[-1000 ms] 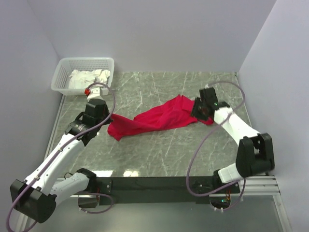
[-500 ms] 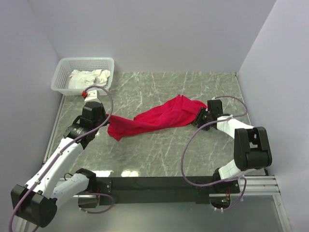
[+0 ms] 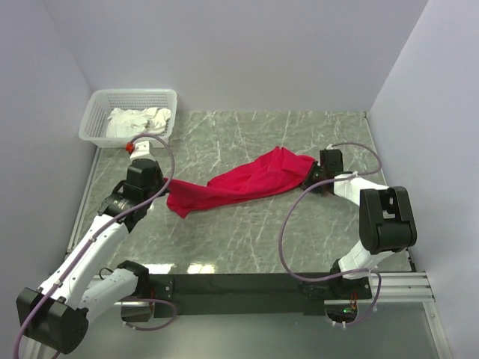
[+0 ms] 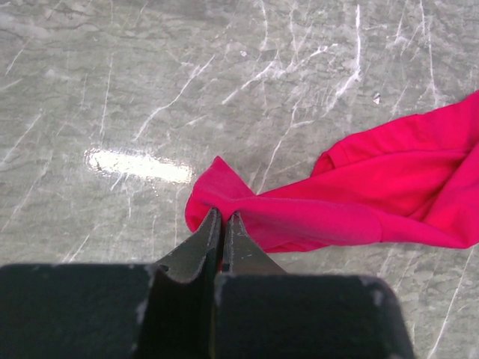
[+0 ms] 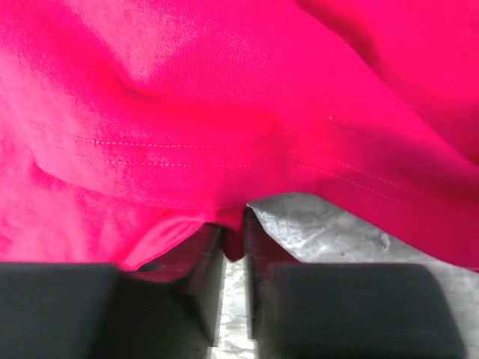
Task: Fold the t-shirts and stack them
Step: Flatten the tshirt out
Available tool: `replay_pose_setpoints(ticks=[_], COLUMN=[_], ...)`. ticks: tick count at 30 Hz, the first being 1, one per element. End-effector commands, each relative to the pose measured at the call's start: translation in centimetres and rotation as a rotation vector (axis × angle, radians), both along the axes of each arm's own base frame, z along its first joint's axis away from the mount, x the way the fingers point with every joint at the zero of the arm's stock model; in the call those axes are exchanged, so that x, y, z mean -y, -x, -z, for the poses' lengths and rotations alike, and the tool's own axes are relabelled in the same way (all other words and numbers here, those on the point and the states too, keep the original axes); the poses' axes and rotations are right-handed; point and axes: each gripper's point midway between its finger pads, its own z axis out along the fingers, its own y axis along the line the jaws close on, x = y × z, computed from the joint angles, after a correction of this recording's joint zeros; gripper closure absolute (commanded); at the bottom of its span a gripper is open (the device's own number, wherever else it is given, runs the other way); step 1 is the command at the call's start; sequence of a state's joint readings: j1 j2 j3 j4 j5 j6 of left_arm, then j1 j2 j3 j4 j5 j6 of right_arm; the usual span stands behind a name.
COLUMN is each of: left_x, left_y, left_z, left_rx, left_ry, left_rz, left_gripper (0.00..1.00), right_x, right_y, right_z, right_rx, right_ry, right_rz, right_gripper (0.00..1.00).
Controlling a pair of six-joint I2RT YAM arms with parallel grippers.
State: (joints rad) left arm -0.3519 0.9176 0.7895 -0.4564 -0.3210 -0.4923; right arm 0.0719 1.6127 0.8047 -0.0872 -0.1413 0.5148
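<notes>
A bright red t-shirt (image 3: 243,182) lies stretched in a crumpled band across the marble table, from lower left to upper right. My left gripper (image 3: 166,185) is shut on the shirt's left end; the left wrist view shows its tips (image 4: 223,216) pinching a fold of red fabric (image 4: 359,198). My right gripper (image 3: 309,177) is shut on the shirt's right end; in the right wrist view the fabric (image 5: 224,112) fills the frame and a fold sits between the fingers (image 5: 232,232). The right end is low at the table; the left end is held up above it.
A white lattice basket (image 3: 96,112) holding white cloth (image 3: 138,120) stands at the back left corner. White walls enclose the table on three sides. The black rail with the arm bases runs along the near edge (image 3: 239,284).
My right gripper has dropped low and turned slightly. My left gripper has pulled slightly back left. The shirt stays stretched between them.
</notes>
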Motion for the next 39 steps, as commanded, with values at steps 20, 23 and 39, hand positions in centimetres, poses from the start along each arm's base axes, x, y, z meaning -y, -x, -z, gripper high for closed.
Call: replay_pose_setpoints(ticks=[20, 23, 39], left_x=[-6.0, -5.8, -4.2], left_y=[-4.9, -2.6, 6.4], left_z=[-25.3, -24.7, -5.1], left_rx=[0.404, 0.421, 0.13], left_ry=[0.043, 0.061, 0.32], left_rz=[-0.202, -0.174, -0.236], left_gripper=[0.99, 0.99, 0.99], right_x=[10.4, 9.4, -2.1], right_y=[1.6, 3.6, 18.9], right_z=[-29.5, -28.4, -5.4], right_rx=[0.332, 0.332, -0.307], right_ry=[0.49, 0.463, 0.208], right_rz=[0.274, 0.21, -0.196], right_gripper=[1.0, 1.0, 0.9])
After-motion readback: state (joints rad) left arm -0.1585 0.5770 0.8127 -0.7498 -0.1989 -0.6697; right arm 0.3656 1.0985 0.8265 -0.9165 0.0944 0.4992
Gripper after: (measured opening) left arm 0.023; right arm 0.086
